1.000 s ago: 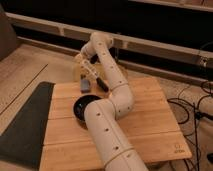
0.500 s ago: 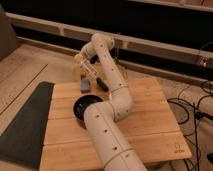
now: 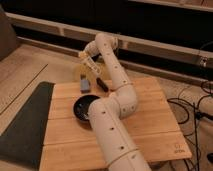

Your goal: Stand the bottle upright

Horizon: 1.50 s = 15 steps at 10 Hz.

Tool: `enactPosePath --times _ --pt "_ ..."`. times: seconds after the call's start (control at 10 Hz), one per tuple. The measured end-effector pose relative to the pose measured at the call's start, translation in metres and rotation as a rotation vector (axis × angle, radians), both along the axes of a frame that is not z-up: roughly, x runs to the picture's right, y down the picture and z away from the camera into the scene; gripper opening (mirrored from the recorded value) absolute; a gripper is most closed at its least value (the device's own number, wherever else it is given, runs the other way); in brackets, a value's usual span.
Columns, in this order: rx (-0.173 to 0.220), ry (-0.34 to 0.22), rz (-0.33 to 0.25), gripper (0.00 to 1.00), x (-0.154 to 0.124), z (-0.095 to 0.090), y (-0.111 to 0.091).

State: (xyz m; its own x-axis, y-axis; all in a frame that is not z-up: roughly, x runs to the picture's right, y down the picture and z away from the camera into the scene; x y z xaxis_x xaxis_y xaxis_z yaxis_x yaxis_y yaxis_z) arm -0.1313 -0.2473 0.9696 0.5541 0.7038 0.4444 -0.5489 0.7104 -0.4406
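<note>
Gripper [image 3: 88, 65] raised over far-left edge of desk [image 3: 150, 120]. Jaws clamped on bottle [image 3: 92, 63]: pale, tilted, clear of desk. Small blue object [image 3: 85, 85] just camera-side of jaws. Black bowl [image 3: 76, 108] beyond it, same side.

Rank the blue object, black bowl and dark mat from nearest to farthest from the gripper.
1. Blue object, just below the gripper, near the far edge of the table.
2. Black bowl, mid-table.
3. Dark mat, beside the table, at the picture's left.
</note>
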Motion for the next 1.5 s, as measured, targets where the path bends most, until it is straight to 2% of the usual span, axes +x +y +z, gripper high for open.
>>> enactPosePath --times 0.2,0.4,0.7,0.9,1.2,1.3,1.4,1.5 --pt "0.03 -0.035 0.021 0.0 -0.012 -0.008 -0.012" --pt "0.067 -0.099 0.03 0.0 -0.034 -0.023 -0.023" --pt "0.119 -0.224 0.048 0.0 -0.067 -0.048 -0.036" --pt "0.14 -0.301 0.041 0.0 -0.087 -0.063 -0.037" --pt "0.133 -0.392 0.042 0.0 -0.103 -0.079 -0.031" --pt "0.122 -0.446 0.037 0.0 -0.111 -0.086 -0.024" --pt "0.117 -0.477 0.031 0.0 -0.116 -0.09 -0.019" --pt "0.101 -0.553 0.004 0.0 -0.13 -0.1 -0.005"
